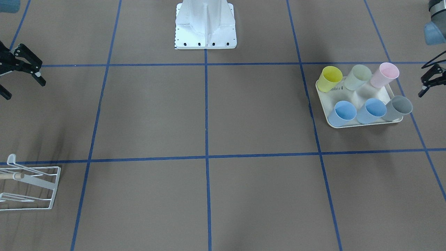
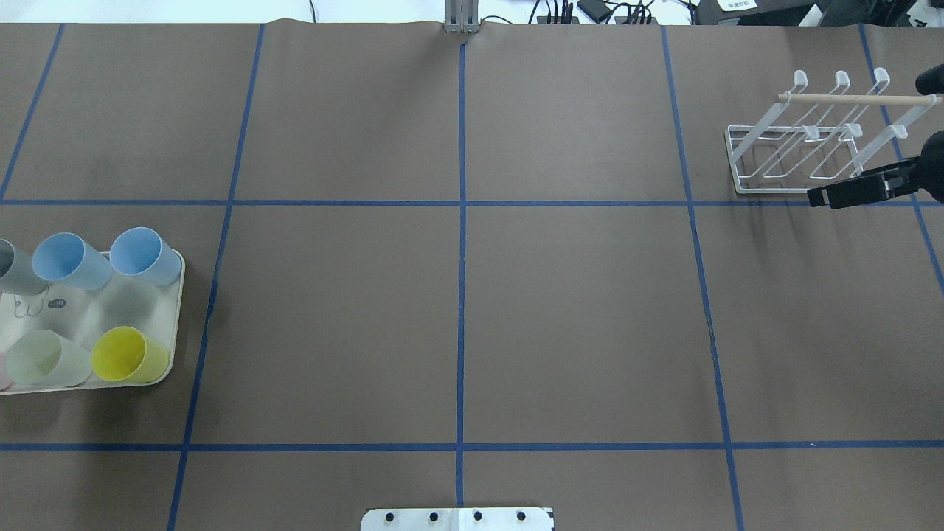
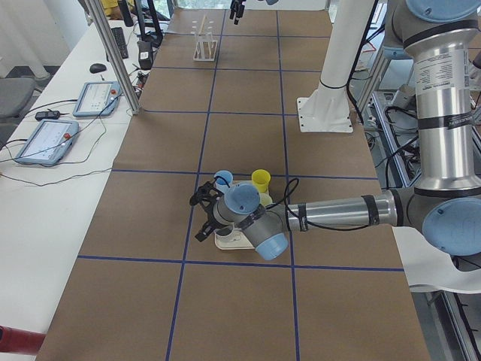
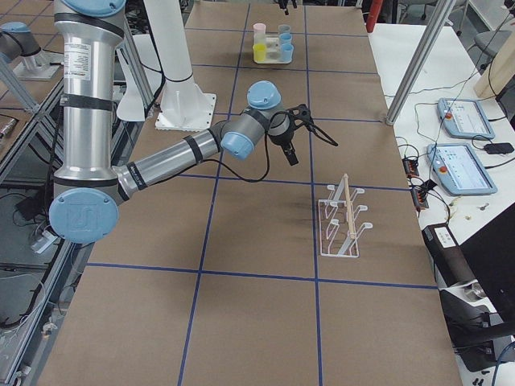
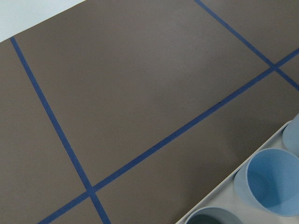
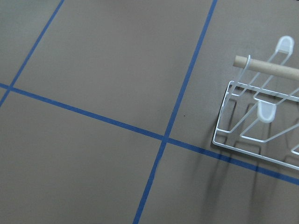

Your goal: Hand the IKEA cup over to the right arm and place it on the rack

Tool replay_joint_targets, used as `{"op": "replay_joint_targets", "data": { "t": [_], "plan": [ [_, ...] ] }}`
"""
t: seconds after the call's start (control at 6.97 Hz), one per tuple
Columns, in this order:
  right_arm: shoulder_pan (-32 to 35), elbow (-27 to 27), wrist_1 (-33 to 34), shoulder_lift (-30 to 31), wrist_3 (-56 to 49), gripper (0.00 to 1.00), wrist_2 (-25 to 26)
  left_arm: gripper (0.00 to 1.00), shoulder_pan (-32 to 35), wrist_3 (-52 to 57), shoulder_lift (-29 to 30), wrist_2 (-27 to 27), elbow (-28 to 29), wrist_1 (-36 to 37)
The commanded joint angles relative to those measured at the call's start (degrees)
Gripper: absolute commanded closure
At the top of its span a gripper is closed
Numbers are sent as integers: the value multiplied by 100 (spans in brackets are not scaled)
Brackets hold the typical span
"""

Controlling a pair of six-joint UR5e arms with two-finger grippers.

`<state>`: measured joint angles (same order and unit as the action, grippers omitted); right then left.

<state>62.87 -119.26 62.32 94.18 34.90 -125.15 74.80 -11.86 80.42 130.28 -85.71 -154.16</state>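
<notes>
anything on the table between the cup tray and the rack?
Nothing. The overhead view shows only bare table with blue tape lines between tray and rack.

Robotics lab: brown paper-covered table [image 3: 248, 135] gridded with blue tape lines [image 2: 462, 295]; blue-edged touchscreen teach pendants [image 3: 46, 141] on white side bench [image 3: 45, 195]; aluminium frame post [image 3: 113, 56].

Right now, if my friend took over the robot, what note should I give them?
Left tool: open, empty, hanging beside the cream rectangular tray.
Right tool: open, empty, hanging near the white wire rack with a wooden dowel.
Things: six pastel plastic cups stand on the tray: yellow, pale green, pink, two blue, grey. The rack holds nothing.
Done: nothing yet; no cup is picked up.
Left: the left tool takes a cup, passes it to the right tool, and the right tool puts it on the rack.
</notes>
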Motion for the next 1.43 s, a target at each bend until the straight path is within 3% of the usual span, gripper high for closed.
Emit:
{"op": "replay_joint_targets", "data": {
  "t": [0.0, 0.43, 0.57, 0.86, 1.15, 1.29],
  "plan": [
    [-29, -9, 0, -5, 17, 1, -9, 0, -439, -273, 0, -370, 247, -334],
    [-29, -9, -18, 4, 17, 1, -36, 1, -737, -256, 26, -556, 397, -422],
    [-29, -9, -18, 4, 17, 1, -36, 14, -817, -238, 26, -556, 406, -439],
    [-29, -1, -18, 13, 25, 1, -1, 59, -826, -195, 53, -556, 467, -448],
    [-29, -1, -18, 13, 25, 1, 8, 91, -826, -177, 61, -547, 467, -457],
    [-29, -1, -18, 13, 25, 1, 0, 100, -826, -185, 114, -504, 467, -448]
  ]
}}
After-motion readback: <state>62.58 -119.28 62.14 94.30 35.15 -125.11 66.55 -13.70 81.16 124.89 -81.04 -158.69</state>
